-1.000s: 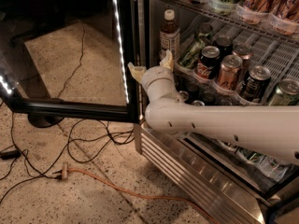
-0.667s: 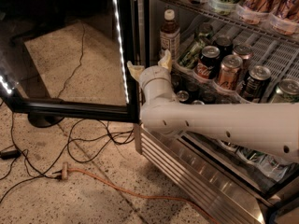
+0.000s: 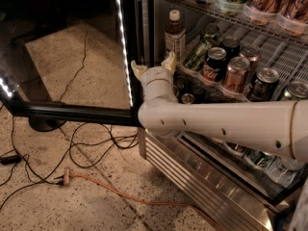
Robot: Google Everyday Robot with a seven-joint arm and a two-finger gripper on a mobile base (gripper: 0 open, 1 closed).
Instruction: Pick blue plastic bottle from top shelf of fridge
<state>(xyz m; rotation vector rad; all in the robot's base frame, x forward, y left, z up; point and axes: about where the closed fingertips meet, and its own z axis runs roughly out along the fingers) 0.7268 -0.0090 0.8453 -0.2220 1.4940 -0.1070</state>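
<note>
The blue plastic bottle stands upright at the left end of a wire shelf in the fridge. It holds dark liquid and has a white cap and a pale label. My gripper is open at the front left corner of that shelf, below the bottle and slightly to its left. Its cream fingertips point up and nothing is between them. The right fingertip sits just in front of the bottle's base. My white arm reaches in from the right and hides part of the lower shelf.
Several cans crowd the shelf right of the bottle, with more cans on the shelf above. The glass door stands open to the left, edged by an LED strip. Cables and an orange cord lie on the floor.
The gripper has shifted a little left, staying open. The bottle has not moved.
</note>
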